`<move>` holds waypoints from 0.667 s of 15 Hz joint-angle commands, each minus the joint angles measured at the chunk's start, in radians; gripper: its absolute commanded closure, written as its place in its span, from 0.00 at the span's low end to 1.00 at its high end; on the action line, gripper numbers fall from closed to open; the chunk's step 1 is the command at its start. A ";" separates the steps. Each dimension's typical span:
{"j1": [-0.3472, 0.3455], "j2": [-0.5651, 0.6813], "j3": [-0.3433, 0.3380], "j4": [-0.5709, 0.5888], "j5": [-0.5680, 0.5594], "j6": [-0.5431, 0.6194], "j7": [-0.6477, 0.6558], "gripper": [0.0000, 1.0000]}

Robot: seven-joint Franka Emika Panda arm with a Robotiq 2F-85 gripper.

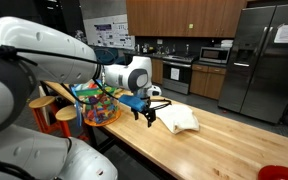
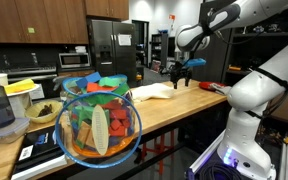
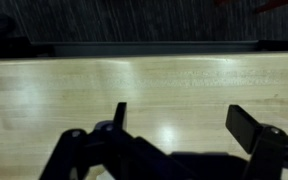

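Gripper (image 1: 144, 117): jaws wide apart, holding nothing, above the bare counter (image 3: 64, 90).
Cloth (image 1: 178, 120): pale and crumpled, about midway along the counter, below and to one side of the gripper; not touching it.
Bowl (image 2: 99, 128): clear, full of coloured pieces, at the counter's end, apart from the cloth.

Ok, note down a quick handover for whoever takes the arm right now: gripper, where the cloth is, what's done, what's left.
Gripper: open and empty, hanging well above the wooden counter. The wrist view shows only bare wood between its fingers.
Cloth: lies bunched on the counter below and to one side of the gripper; no contact shows in either exterior view.
Nearby: bowl of colourful items, well apart from both.
Done: nothing gripped or lifted.
Left: everything involving the cloth; it is not yet touched.
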 commanded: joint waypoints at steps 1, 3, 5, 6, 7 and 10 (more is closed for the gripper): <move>0.004 0.000 -0.004 0.001 -0.003 -0.002 0.002 0.00; 0.005 0.000 -0.010 -0.001 -0.002 0.007 -0.010 0.00; 0.006 -0.002 -0.018 -0.008 0.002 0.034 -0.022 0.00; 0.005 -0.005 -0.020 -0.014 0.005 0.057 -0.021 0.00; 0.004 -0.007 -0.022 -0.019 0.008 0.076 -0.017 0.00; 0.003 -0.012 -0.024 -0.039 0.023 0.138 0.000 0.00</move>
